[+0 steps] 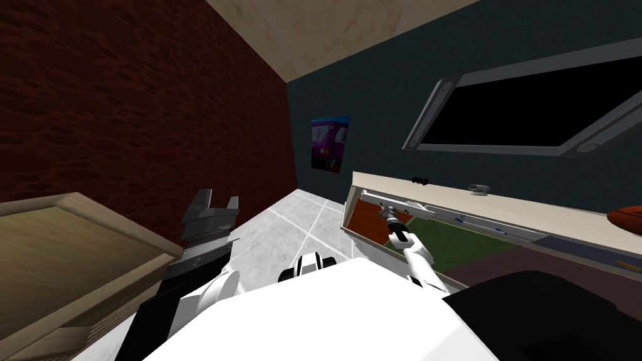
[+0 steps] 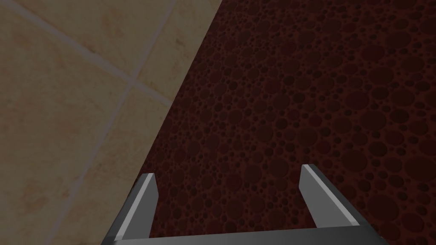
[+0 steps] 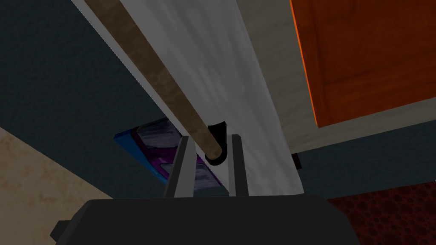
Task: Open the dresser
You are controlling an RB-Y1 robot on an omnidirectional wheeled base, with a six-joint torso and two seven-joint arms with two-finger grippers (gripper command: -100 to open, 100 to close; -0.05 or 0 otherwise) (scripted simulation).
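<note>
The dresser (image 1: 501, 210) stands to my right, with a cream top, a grey upper drawer front (image 1: 451, 218) and orange and green panels below it. My right gripper (image 1: 386, 215) reaches the far end of that grey front. Seen from the right wrist, the right gripper (image 3: 208, 138) is shut on a long brown bar handle (image 3: 162, 81), close to its black end bracket (image 3: 219, 132), against the grey front (image 3: 221, 64). An orange panel (image 3: 366, 59) lies beside it. My left gripper (image 1: 213, 210) is held up near the dark red wall, open and empty (image 2: 228, 178).
A light wooden piece of furniture (image 1: 75, 251) stands close on my left. On the dresser top lie a small black item (image 1: 420, 180), a grey item (image 1: 481, 188) and a brown-orange object (image 1: 627, 219). A framed black screen (image 1: 533, 106) and a purple poster (image 1: 330, 143) hang on the wall.
</note>
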